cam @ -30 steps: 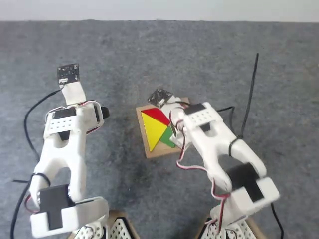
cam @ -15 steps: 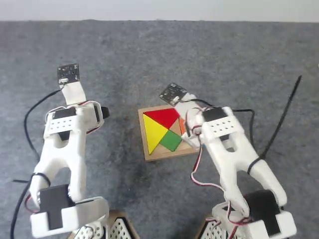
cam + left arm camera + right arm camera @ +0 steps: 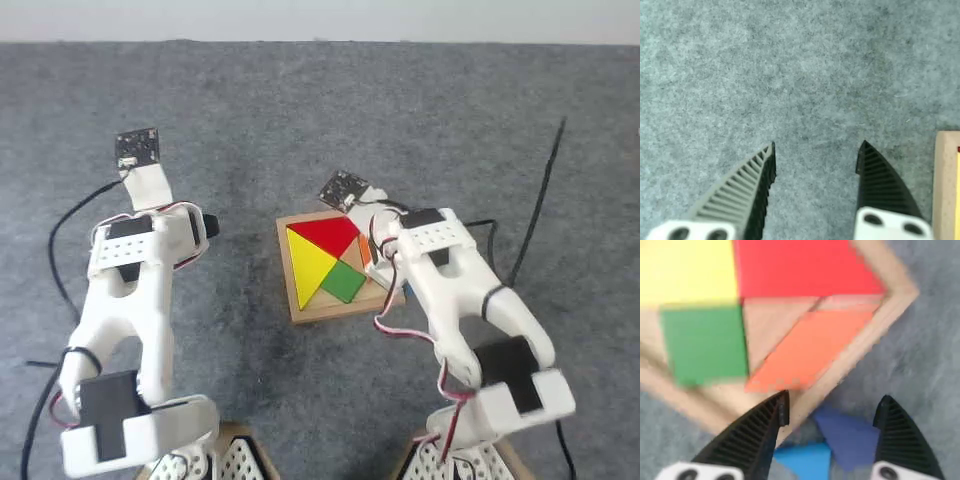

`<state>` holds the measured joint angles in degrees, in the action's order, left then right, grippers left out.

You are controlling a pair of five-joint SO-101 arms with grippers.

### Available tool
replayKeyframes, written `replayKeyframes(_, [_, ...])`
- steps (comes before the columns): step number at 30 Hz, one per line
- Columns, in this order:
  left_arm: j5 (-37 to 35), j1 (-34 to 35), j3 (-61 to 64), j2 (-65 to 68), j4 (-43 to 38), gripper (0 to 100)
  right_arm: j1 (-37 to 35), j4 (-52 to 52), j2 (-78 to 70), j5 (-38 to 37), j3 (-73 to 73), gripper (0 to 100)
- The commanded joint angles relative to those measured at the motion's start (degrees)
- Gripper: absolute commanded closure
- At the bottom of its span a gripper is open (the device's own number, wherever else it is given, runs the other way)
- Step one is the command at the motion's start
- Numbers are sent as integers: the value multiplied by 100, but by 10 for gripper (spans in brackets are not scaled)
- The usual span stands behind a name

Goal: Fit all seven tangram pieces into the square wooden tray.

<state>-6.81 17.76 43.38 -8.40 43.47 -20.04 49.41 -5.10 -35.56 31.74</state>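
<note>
Your right gripper [image 3: 834,405] hangs released over the dark-blue triangular piece [image 3: 847,437], just outside the square wooden tray [image 3: 325,311] at its 3 o'clock rim. Clench now and one finger may catch that rim, or drag the neighbouring light-blue triangular piece [image 3: 805,460] along.

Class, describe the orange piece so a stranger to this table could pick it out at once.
Find the square wooden tray in the middle of the grey table. Inside it, along the rim nearest the right hand, lies the flat orange parallelogram. It alone is orange and slanted; its neighbours are a green square and a red triangle.
</note>
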Motion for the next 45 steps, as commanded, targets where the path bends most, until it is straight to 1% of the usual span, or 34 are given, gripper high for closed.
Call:
replayKeyframes(1, [62,-35,-48,-44,-105,751,40,-119,-145,105,-563,713])
replayKeyframes(7, [62,-35,-40,-35,-105,751,31,-136,-444,114,-888,713])
replayKeyframes(11, [62,-35,-40,-35,-105,751,57,-92,-453,571,-1310,713])
replayKeyframes(15, [62,-35,-40,-35,-97,751,-48,-75,-479,624,-1547,713])
replayKeyframes(20, [62,-35,-40,-35,-105,751,-92,338,-163,747,-1503,713])
replayKeyframes(23, [62,-35,-40,-35,-105,751,-75,462,365,923,-1204,713])
replayKeyframes(28, [62,-35,-31,-35,-105,751,-48,233,1560,905,193,713])
replayKeyframes(31, [62,-35,-31,-35,-105,751,374,40,2176,765,782,713])
replayKeyframes(33, [62,-35,-31,-35,-97,751,901,180,2396,747,800,713])
replayKeyframes(35, [62,-35,-31,-35,-97,751,1420,418,2396,791,624,713])
replayKeyframes(37, [62,-35,-57,-35,-105,751,1640,699,2220,1002,466,713])
replayKeyframes(42, [62,-176,-48,-35,-88,751,1200,884,1332,1169,158,713])
replayKeyframes(45, [62,-237,-40,-35,-79,751,1095,840,875,1336,26,713])
